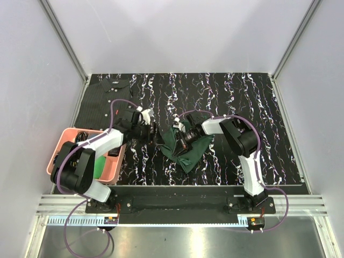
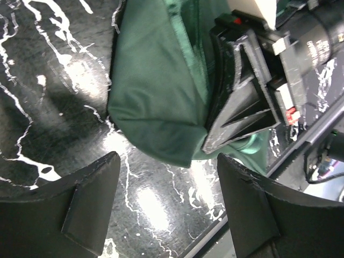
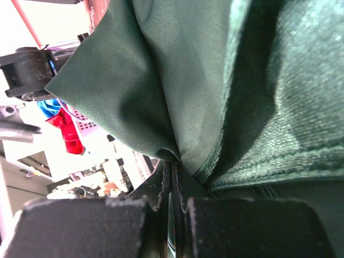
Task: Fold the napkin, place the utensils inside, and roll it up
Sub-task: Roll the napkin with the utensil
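Note:
The dark green napkin [image 1: 189, 149] lies bunched on the black marbled table just right of centre. My right gripper [image 1: 180, 141] is shut on a fold at its left edge; in the right wrist view the cloth [image 3: 215, 80] runs into the closed jaws [image 3: 174, 180]. My left gripper [image 1: 155, 134] is open and empty just left of the napkin. In the left wrist view it [image 2: 169, 174] stands over bare table, with the napkin's edge [image 2: 156, 91] just ahead and the right gripper's fingers [image 2: 242, 102] clamped on the cloth. The orange-red fork is not in view.
A pink basket [image 1: 115, 171] holding dark and green items stands at the near left beside the left arm. A dark pinstriped shirt [image 1: 102, 102] lies at the far left. A small red item [image 3: 67, 131] shows near the basket; I cannot tell what it is.

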Motion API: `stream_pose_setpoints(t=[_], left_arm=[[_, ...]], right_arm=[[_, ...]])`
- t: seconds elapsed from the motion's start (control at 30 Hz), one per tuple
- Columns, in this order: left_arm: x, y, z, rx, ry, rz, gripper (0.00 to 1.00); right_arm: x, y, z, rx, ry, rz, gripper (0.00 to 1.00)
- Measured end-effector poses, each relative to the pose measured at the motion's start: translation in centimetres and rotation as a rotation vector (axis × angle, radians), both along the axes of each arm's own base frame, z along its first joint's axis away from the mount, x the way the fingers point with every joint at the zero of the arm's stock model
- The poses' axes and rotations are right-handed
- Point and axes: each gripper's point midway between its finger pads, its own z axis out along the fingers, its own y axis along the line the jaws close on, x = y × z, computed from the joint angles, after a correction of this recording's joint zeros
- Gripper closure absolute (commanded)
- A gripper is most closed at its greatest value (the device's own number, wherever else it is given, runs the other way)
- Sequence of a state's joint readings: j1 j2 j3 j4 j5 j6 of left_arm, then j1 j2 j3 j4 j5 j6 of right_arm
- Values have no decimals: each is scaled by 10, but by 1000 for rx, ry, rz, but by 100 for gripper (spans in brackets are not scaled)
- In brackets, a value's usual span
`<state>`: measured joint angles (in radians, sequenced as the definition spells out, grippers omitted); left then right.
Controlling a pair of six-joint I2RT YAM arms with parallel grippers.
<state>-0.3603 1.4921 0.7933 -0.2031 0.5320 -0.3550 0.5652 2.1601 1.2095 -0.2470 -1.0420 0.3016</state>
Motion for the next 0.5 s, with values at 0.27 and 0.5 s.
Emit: stream_pose_setpoints(t=[0.27,0.5], left_arm=[[5,0,-11,26,-14,-5,42],[10,-4,-21,27,-21,-16,45]], right_arm=[[1,0,0,29,45,0,100],[1,0,1,35,53,-1,100]])
